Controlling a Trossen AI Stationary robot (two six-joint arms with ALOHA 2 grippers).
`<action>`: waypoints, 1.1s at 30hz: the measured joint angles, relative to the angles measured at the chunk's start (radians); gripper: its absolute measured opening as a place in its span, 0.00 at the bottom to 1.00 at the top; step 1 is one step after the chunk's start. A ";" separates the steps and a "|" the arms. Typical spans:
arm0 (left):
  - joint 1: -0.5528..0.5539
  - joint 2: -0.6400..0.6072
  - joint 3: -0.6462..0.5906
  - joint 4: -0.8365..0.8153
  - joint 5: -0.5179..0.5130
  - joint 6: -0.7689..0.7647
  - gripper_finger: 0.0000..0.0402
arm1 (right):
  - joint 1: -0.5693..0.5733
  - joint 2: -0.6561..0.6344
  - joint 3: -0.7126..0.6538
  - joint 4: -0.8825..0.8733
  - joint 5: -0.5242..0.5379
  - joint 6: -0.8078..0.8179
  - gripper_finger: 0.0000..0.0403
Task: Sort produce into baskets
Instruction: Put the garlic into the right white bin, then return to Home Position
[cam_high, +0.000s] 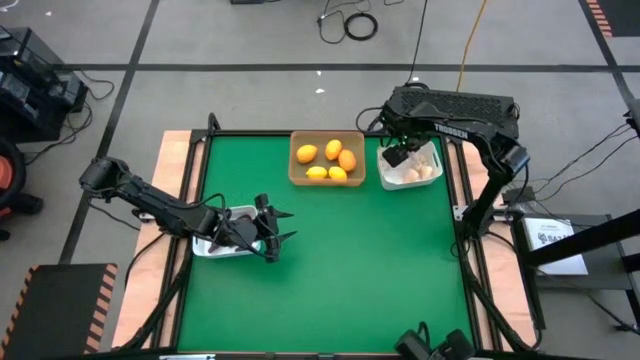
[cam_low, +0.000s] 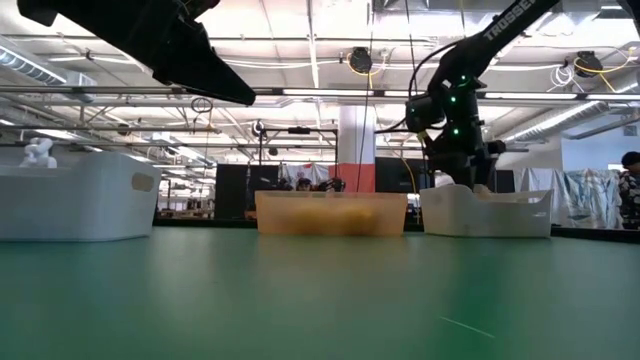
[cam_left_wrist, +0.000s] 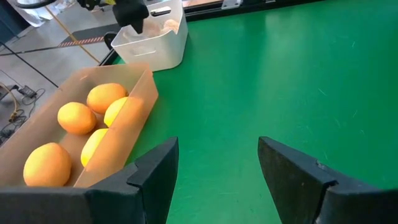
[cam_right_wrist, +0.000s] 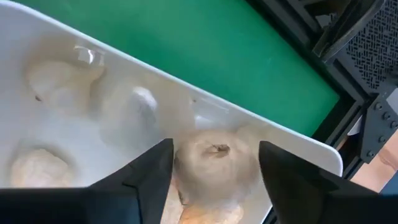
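Table (cam_high: 330, 260): green mat, wooden border on the left and right edges.
Tan basket (cam_high: 327, 180): far centre of the mat; holds five orange and yellow fruits (cam_high: 334, 150).
Right white basket (cam_high: 410, 181): far right, just beside the tan basket; holds whitish garlic bulbs (cam_high: 424, 172).
Left white basket (cam_high: 218, 247): left edge of the mat, largely covered by the left arm; contents cannot be told.
Right gripper (cam_right_wrist: 214, 171): low over the right white basket, inside its rim in the low view. Fingers spread, with a garlic bulb (cam_right_wrist: 214, 163) lying between them on the basket floor; the bulb fills the space between the fingertips. More bulbs lie farther along the basket floor.
Left gripper (cam_high: 278, 238): above the mat just right of the left white basket, pointing right. Fingers spread, nothing between them; only green mat shows in the gap in the left wrist view.
Left wrist view, further: the tan basket with its fruits, and beyond it the right white basket with the right arm above it.
Surroundings: grey floor with cables beyond the far edge of the table.
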 joint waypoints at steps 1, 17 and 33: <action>0.000 0.000 0.000 0.000 0.000 0.000 0.57 | -0.002 0.000 0.000 -0.001 0.000 0.000 0.57; -0.016 -0.061 0.000 -0.025 0.012 0.004 0.57 | 0.033 -0.085 0.085 -0.131 -0.046 0.061 0.65; -0.077 -0.425 0.000 -0.277 0.014 0.026 0.57 | 0.390 -0.417 0.086 -0.095 -0.036 0.231 0.65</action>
